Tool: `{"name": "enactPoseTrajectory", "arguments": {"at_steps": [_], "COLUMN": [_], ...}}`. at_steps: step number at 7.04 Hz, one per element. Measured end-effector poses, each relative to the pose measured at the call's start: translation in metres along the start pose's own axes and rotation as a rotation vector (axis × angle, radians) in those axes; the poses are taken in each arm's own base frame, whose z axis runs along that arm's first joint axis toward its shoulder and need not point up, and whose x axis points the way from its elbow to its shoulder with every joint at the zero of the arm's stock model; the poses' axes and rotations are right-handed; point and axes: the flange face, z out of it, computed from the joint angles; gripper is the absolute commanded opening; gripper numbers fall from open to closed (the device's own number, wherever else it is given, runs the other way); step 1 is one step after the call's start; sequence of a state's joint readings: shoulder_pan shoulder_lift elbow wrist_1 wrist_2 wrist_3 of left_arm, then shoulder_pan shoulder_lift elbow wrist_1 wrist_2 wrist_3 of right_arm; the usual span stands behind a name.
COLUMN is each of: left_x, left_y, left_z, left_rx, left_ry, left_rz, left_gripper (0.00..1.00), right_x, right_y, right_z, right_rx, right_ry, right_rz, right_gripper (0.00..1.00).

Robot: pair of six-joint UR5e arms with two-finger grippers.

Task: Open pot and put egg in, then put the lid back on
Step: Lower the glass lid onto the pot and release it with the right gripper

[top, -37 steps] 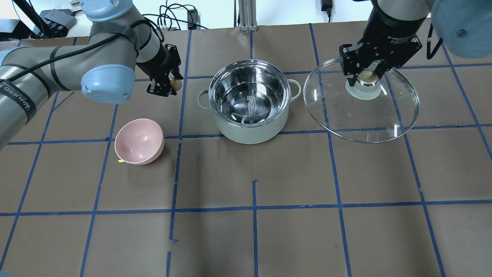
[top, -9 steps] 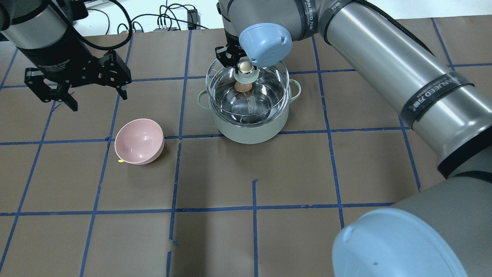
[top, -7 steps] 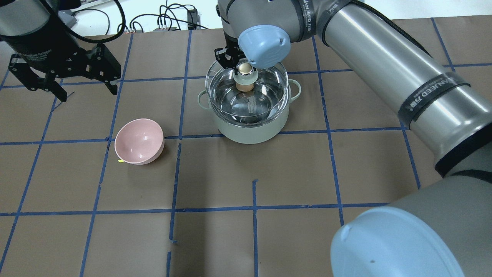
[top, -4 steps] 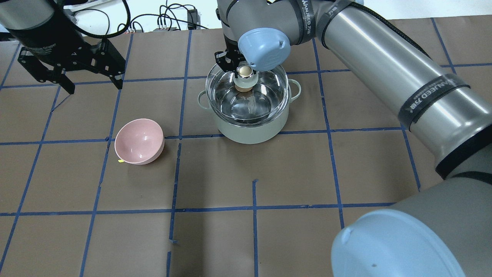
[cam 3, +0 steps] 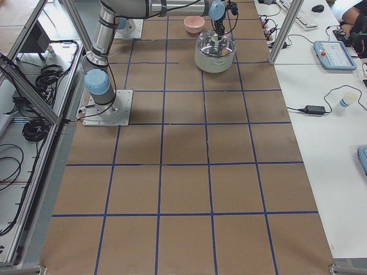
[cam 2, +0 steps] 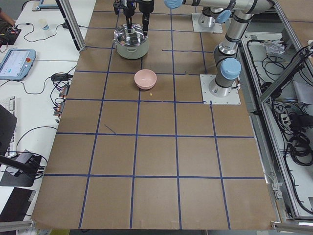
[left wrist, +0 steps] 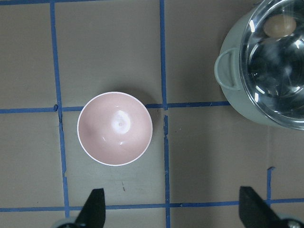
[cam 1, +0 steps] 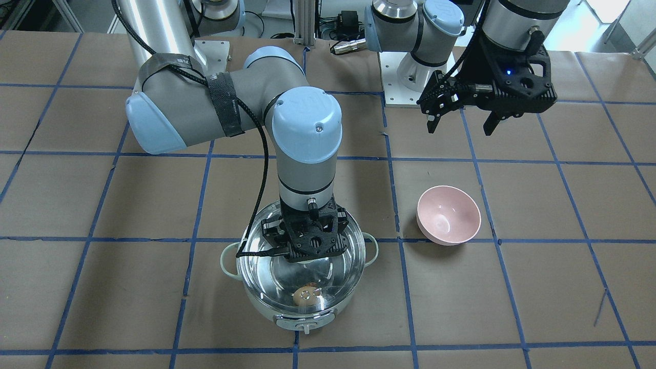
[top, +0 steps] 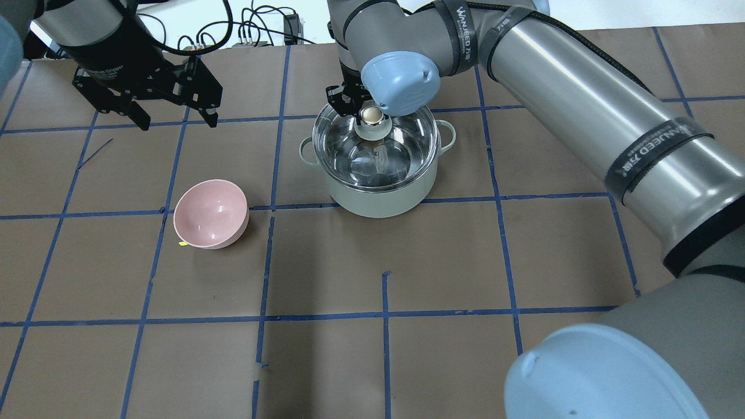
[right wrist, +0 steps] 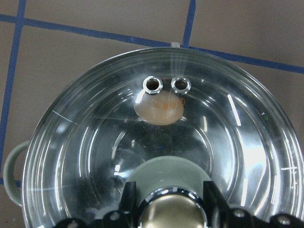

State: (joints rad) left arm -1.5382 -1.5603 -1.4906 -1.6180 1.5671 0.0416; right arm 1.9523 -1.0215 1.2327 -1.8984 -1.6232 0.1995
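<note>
- The egg (right wrist: 159, 109) is already in the pot (top: 378, 201). It's lying on the steel floor over toward the front control tab, and you can see it right through the glass.
- The lid (top: 407, 131) looks to be down on the pot's rim, or as good as. I can't swear it's seated all the way round.
- The right claw (right wrist: 169, 204) has its fingers pinched on the lid's knob (top: 369, 115). So I'd say the only bit left is letting go and lifting clear.
- The left claw (top: 174, 119) is spread wide apart with nothing in it, hanging above the tabletop (top: 407, 273) well away from the pot. Its part looks done to me.
- The pink bowl (top: 210, 212) sits empty off to the side and isn't really in play.
</note>
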Motion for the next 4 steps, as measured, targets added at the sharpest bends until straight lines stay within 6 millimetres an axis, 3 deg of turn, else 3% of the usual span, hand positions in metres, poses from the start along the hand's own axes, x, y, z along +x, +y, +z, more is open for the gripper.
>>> {"name": "enactPoseTrajectory", "arguments": {"at_steps": [4], "left_x": [-0.007], "left_y": [0.016], "left_z": [-0.003], "left_rx": [-0.039], "left_ry": [-0.051], "left_rz": [-0.054], "left_gripper": [1.00], "right_x": [0.002], "right_y": [0.005], "right_z": [0.008], "right_rx": [-0.015], "right_ry": [0.011], "right_rz": [-0.016], "right_gripper": [0.02]}}
